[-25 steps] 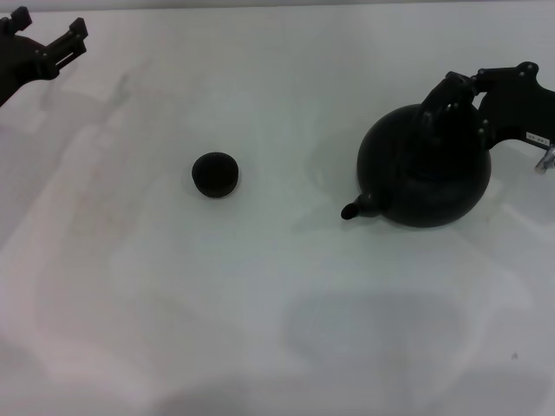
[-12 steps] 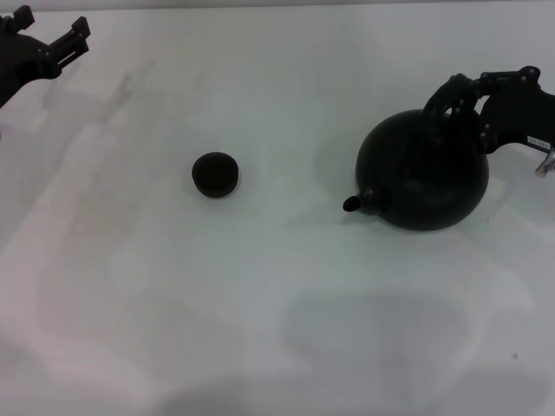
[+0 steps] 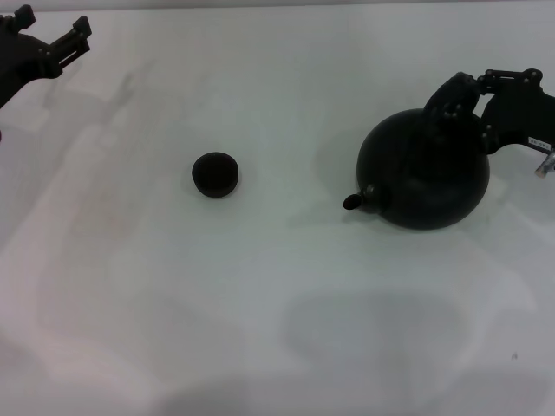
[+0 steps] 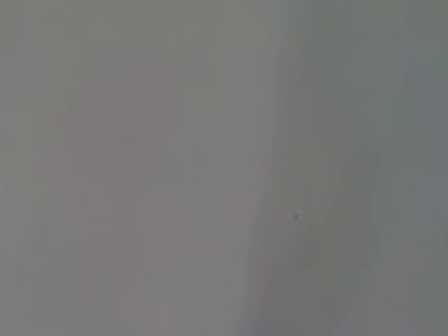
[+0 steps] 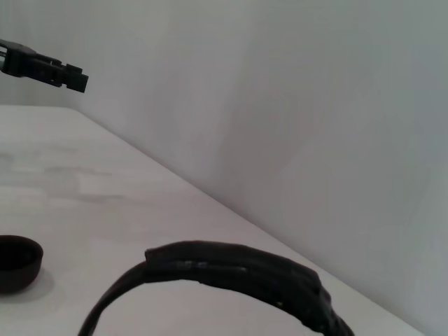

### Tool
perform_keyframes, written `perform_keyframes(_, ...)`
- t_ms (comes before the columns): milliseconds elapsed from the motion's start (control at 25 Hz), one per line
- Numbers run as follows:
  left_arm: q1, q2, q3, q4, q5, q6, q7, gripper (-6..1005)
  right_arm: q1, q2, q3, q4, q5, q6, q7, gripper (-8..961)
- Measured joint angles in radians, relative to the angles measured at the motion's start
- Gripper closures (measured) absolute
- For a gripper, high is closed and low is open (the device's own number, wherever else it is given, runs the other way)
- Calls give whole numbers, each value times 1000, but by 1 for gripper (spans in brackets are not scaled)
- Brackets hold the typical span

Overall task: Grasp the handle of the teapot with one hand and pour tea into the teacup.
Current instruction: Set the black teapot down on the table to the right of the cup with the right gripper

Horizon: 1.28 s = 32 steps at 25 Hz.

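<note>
The teapot is being carried by the white desk on its right side, with its short spout being pointed toward the middle of the desk. The right hand is being held at the top rear of the teapot, where the handle is arching over the pot. The fingers are being wrapped about the handle, but the hand is being opened. In the right wrist view the handle is being shown as a dark curved band close to the camera, and its wrapped surface is being made out only faintly.

The teacup is being left standing upright on the desk, left of the teapot and well apart from the spout. It is also being seen at the edge of the right wrist view, beyond the handle.

The left hand is being held at the far left corner of the desk, well apart from both the teacup and the teapot, with its fingers being kept wide and nothing being held between them. Only a plain grey surface is being shown by the left wrist view.
</note>
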Motion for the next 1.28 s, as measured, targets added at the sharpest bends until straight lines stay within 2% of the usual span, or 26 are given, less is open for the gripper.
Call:
perform_keyframes(440,0,0,0,0,0,0,1,106,1,-3,1,2,11,5,42,470)
perform_keyframes(640,0,0,0,0,0,0,1,107,0,-4,1,2,12,7,49,300)
perform_keyframes(960,-1,0,0,0,0,5,1,107,-10,-7,6,-7,13,16,77,277)
perform_keyframes(1280,-4,0,0,0,0,9,1,107,-32,-8,94,1,9,102,88,279)
